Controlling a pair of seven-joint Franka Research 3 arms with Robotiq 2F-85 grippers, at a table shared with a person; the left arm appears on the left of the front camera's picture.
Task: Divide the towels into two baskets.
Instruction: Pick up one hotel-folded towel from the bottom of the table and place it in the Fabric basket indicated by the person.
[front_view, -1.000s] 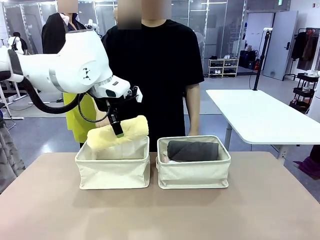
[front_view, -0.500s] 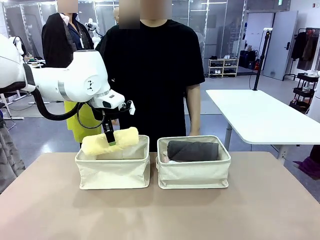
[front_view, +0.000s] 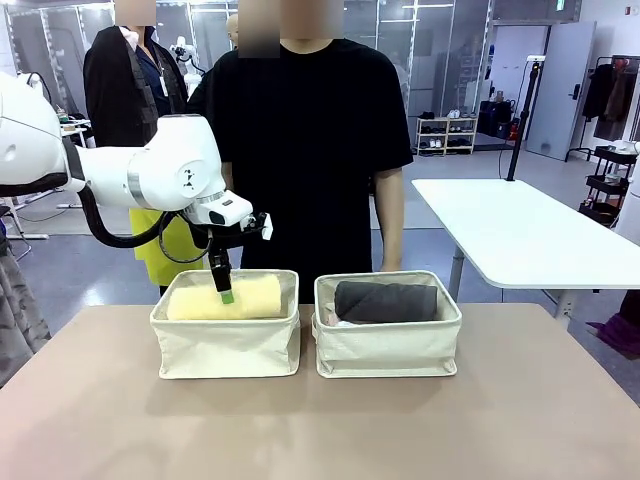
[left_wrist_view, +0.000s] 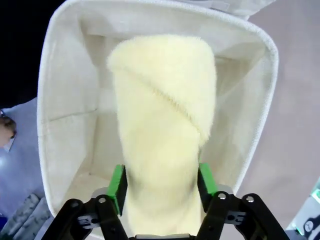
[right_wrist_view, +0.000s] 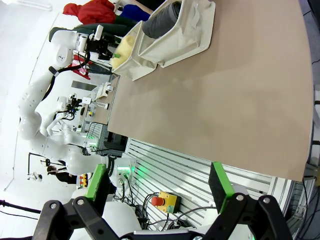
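In the left basket (front_view: 226, 345), centre-left of the front frame, the pale yellow towel (front_view: 225, 298) lay lengthwise across the top of the bin, roughly level with the rim. The left gripper (front_view: 227, 296) sat over its middle. In the left wrist view the green pads (left_wrist_view: 118, 189) flanked the roll on both sides, touching or just beside the pile — whether they gripped it or had let go could not be told from the frames. The towel's far end reached toward the far wall of the basket (left_wrist_view: 155, 15), inside the rim.

The dark grey towel (front_view: 385, 301) lay in the right basket (front_view: 387, 345), centre-right of the frame, with a sliver of paler cloth under its left end; too small to identify. The right gripper (right_wrist_view: 155, 192) was parked off the table edge, fingers spread wide and holding nothing.

Judged step: releasing the yellow roll. To do it well — spread the fingers fully before any lift, so the terry pile does not snag on the pads and drag the roll back out. Then retract straight up, no sideways drift; the soft fabric walls would fold easily if clipped. The person (front_view: 310, 150) stood close behind the baskets, so the exit path should stay low-speed and away from the far side.
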